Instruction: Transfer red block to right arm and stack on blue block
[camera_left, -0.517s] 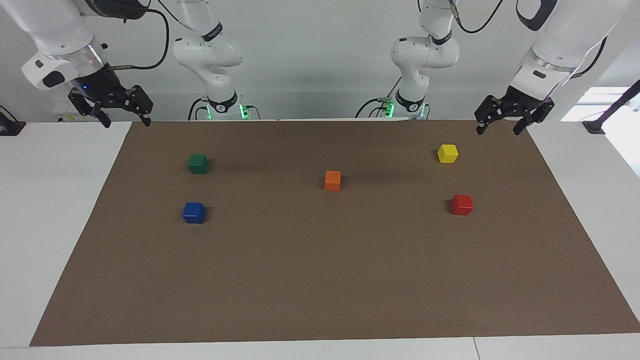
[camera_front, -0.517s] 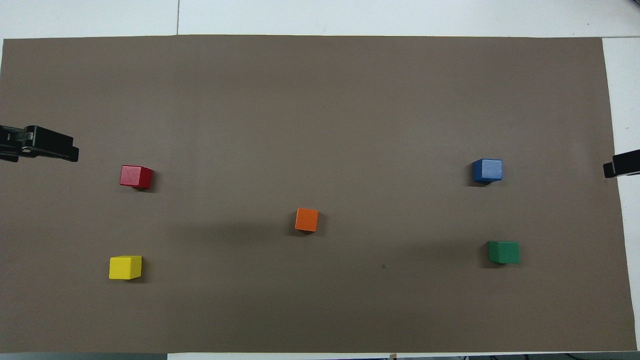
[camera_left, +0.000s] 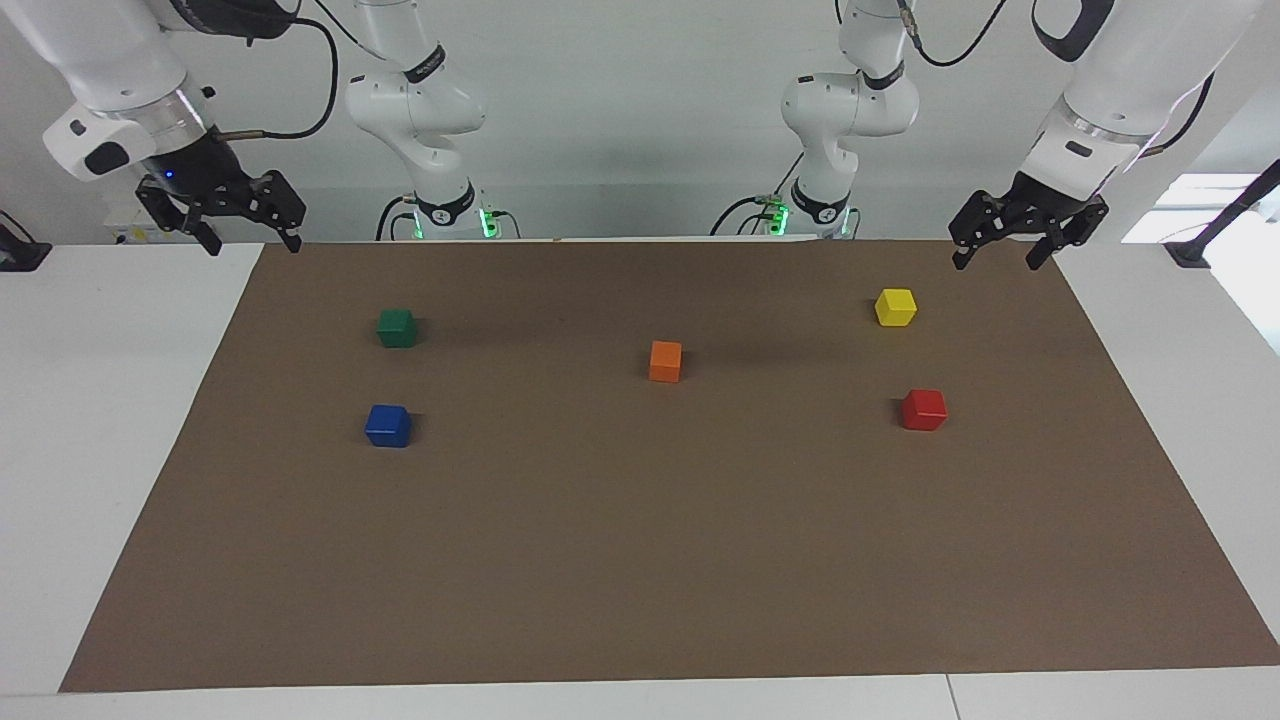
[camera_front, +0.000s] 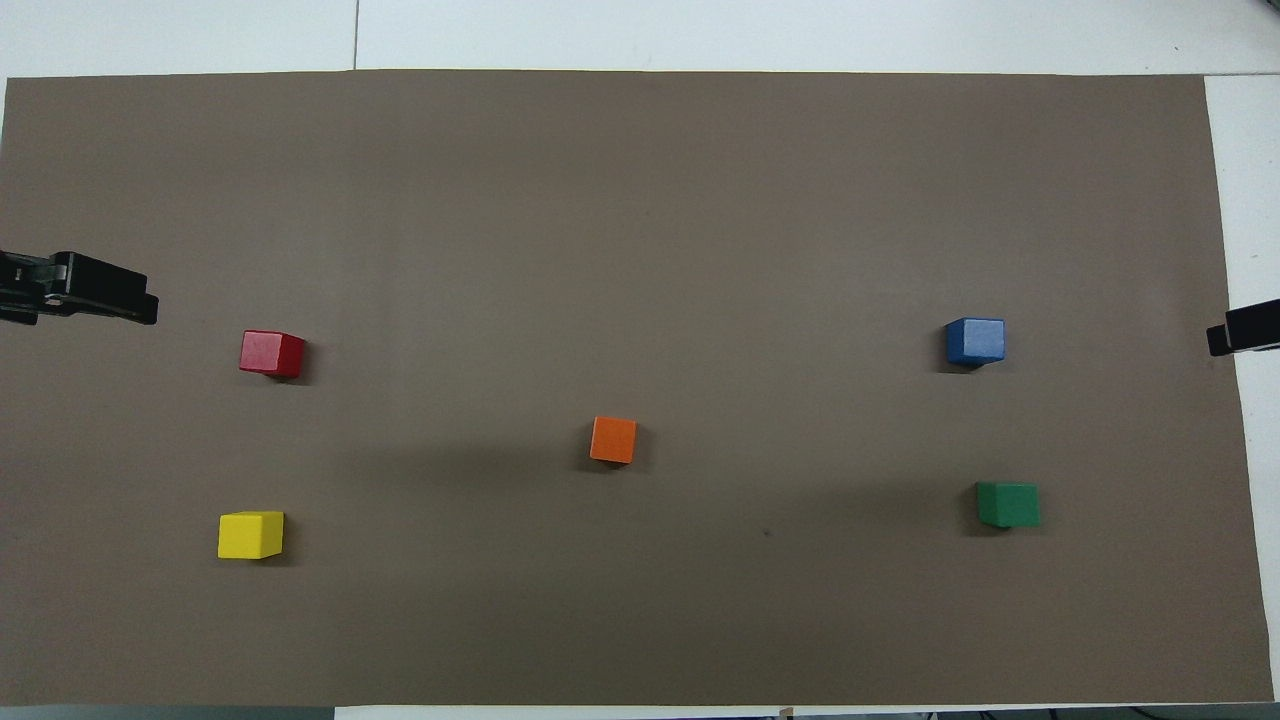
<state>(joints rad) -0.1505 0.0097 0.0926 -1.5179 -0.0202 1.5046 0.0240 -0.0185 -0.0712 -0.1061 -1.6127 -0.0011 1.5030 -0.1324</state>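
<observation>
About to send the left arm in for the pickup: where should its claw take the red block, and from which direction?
Probably from straight above. The red block sits flat on the brown mat with bare mat all round, the yellow block well apart. Close the open left claw on two opposite upright faces, low enough to leave the top half free for handover.

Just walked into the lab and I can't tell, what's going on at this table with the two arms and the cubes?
Nothing is being handled yet. The left gripper and right gripper both hang open and empty above opposite ends of the brown mat. The red block sits at the left arm's end, the blue block at the right arm's end, both untouched. A yellow block, orange block and green block also lie on the mat.
</observation>
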